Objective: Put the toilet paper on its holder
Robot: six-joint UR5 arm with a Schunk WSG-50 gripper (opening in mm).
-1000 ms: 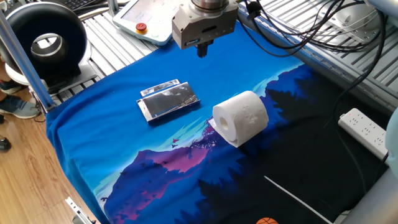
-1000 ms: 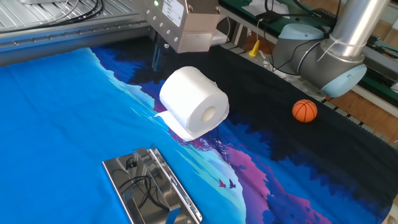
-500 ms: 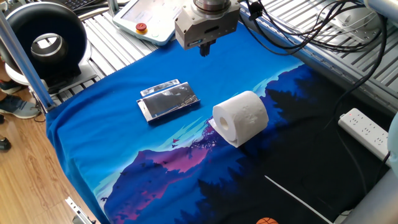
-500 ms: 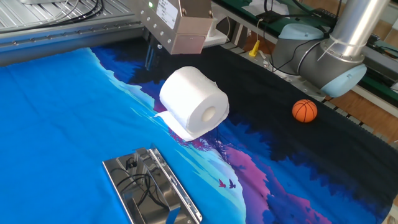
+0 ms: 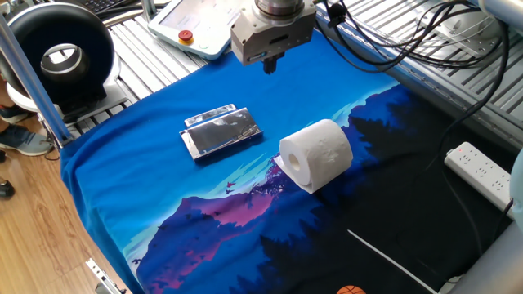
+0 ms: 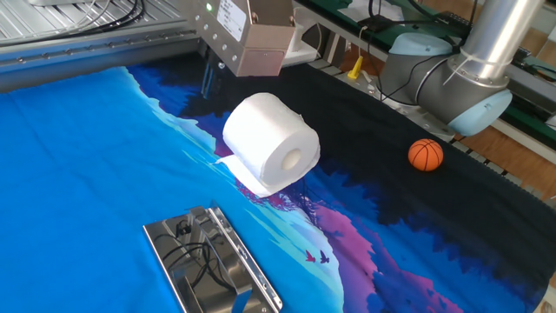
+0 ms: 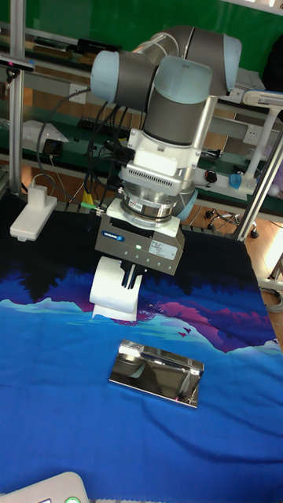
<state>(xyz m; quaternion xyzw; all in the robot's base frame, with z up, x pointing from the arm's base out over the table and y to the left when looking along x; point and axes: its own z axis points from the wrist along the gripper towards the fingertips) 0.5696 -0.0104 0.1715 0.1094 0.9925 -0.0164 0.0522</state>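
Gripper: my gripper [image 5: 267, 65] hangs in the air above the back part of the surface [image 5: 147, 196], beside the white pendant [image 5: 192, 28] that lies off the cloth. It carries nothing. The fingers look drawn close together, with almost no gap, but from these views I cannot tell for sure whether they are fully clenched.

Toilet paper: the toilet paper [image 5: 317, 153] lies on its side near the middle of the surface, on the line where the light blue print meets the dark part. Its hollow centre faces the near edge in one fixed view, and a loose sheet trails flat on the cloth under it.

Holder: the holder [image 5: 221, 132] lies flat on the light blue area, near the roll but apart from it, toward the edge by the black fan [image 5: 57, 57].

Progress: I judge the task not begun. The roll is ungrasped and the holder untouched.

Left to do: come across and down over the roll, take it, carry it to the holder and set it there.

Other: a small orange ball [image 6: 426, 155] sits on the dark part, well apart from the roll.
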